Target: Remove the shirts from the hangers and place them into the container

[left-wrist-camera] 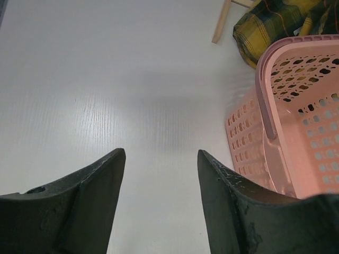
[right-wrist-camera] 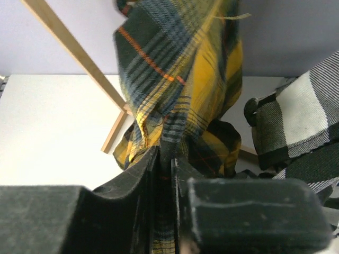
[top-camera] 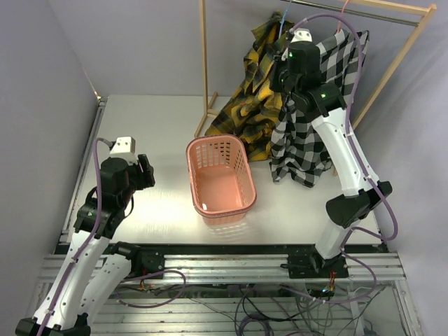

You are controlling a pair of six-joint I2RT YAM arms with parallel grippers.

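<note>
The right end effector (right-wrist-camera: 165,156) pinches only a thin fold of the yellow plaid shirt (right-wrist-camera: 180,79), so a pull may slip; the left end effector (left-wrist-camera: 160,156) hangs open.

The left arm sits folded low on its own side, elbow bent. Its pincer (left-wrist-camera: 161,159) is spread wide and holds nothing. The right arm reaches high and far forward, forearm raised. Its pincer (right-wrist-camera: 165,156) is pressed nearly together on a fold of the yellow shirt (right-wrist-camera: 180,79).
</note>
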